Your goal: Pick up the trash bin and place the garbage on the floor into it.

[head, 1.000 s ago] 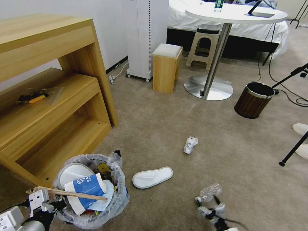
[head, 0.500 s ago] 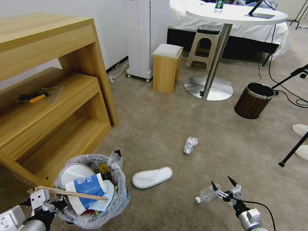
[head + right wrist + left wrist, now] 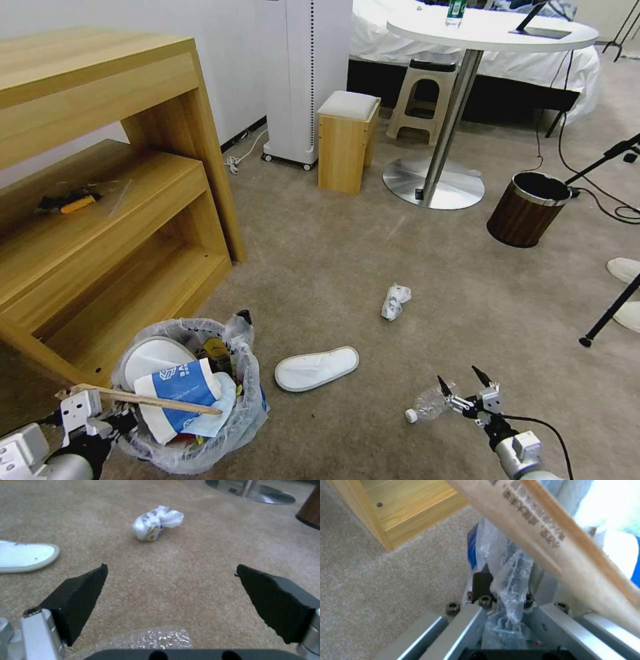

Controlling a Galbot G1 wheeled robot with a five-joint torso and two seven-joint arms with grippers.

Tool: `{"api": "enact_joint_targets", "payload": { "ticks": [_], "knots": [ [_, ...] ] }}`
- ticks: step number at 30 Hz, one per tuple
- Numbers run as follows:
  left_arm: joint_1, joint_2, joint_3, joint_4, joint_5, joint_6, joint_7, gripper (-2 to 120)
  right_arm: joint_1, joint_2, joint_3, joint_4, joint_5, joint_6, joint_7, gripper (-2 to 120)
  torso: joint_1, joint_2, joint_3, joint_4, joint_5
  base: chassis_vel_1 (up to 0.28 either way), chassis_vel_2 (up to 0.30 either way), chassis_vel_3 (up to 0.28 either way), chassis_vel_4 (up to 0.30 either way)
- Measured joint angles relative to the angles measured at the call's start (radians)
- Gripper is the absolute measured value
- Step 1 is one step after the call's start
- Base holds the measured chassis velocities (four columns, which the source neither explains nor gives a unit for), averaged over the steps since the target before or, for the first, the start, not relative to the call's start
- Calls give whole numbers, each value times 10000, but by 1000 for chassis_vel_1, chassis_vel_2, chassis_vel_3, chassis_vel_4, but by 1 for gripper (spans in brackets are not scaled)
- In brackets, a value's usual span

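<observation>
Since a second ago the right gripper [image 3: 465,390] has swung up from a blurred spot near the bottom edge to sit low over the clear bottle [image 3: 428,404]; in the last half second it is barely shifting.

Left to right:

- Far left: wooden shelf unit [image 3: 100,200], not involved.
- Near left: left gripper [image 3: 100,417] is pressed together on the bag-lined rim of the trash bin [image 3: 193,393], pinching crinkly plastic, as the left wrist view shows with the liner [image 3: 506,580] caught between the fingers. My read: it is holding the bin by the rim so the bin travels with the base and its mouth is facing up for drops.
- Bin is already carrying a slipper, a blue-white paper cup [image 3: 177,390] and a wooden stick [image 3: 147,400] lying across the top.
- Centre, on the beige floor [image 3: 320,267]: white slipper [image 3: 317,368] just right of the bin, white wad [image 3: 395,301] farther out. Both are waiting.
- Near right: right gripper is spread wide, fingertips [image 3: 85,587] pointing at the far carpet, the bottle lying just under the palm [image 3: 156,638] and not yet between the pads. Looks like a pre-grasp line-up on the bottle.
- Far right: brown wood-look bin [image 3: 527,208], not the target.
</observation>
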Motion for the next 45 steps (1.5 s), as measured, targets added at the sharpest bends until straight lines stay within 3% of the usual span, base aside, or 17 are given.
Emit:
{"api": "enact_joint_targets", "payload": {
  "ticks": [23, 45],
  "knots": [
    [-31, -159, -81, 8, -77, 1, -36, 0, 1848, 100, -1579, -2177, -291, 599, -1288, 99, 0, 0, 0, 2, 1, 0, 0, 0, 0],
    [-126, -376, 68, 70, 90, -1, -23, 0, 1990, -119, -1037, -3166, -1151, 1572, -2798, 99, -1, 0, 0, 0, 1, 0, 0, 0, 0]
  ]
}}
